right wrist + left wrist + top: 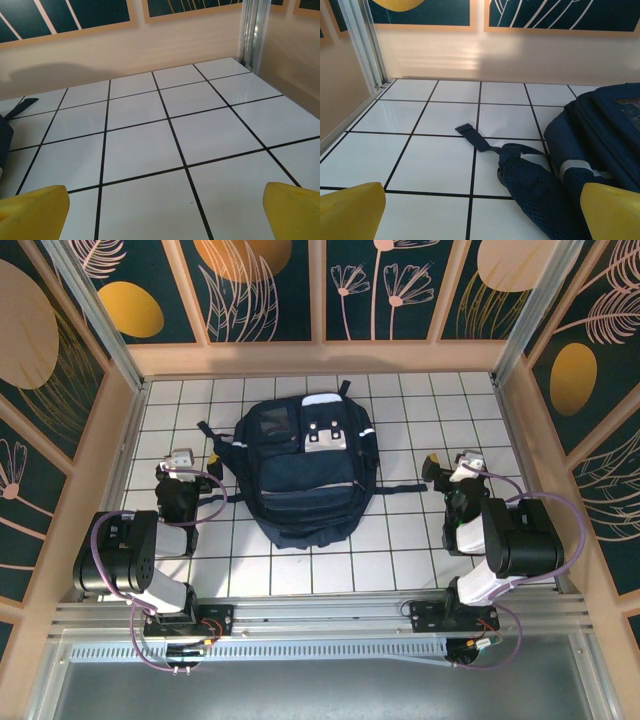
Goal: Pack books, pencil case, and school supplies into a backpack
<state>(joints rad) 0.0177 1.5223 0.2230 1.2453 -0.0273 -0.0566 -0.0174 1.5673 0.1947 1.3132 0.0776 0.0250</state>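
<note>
White tiled table (300,575) inside floral-panelled walls (260,290). Lying flat at centre, dark navy backpack (305,495), grey-white patches up top, any print there too small to read. Flanking it, left gripper (197,462) and right gripper (450,464), both spread wide, holding nothing.

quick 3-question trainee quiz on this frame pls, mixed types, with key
1. True or false: the backpack lies on the tiled table between the two arms.
2. The left gripper has its jaws: A) open and empty, B) shut on a pen, C) shut on a book.
3. In the left wrist view, what lies on the tiles beside the backpack?
Key: 1 true; 2 A; 3 a loose dark strap.
</note>
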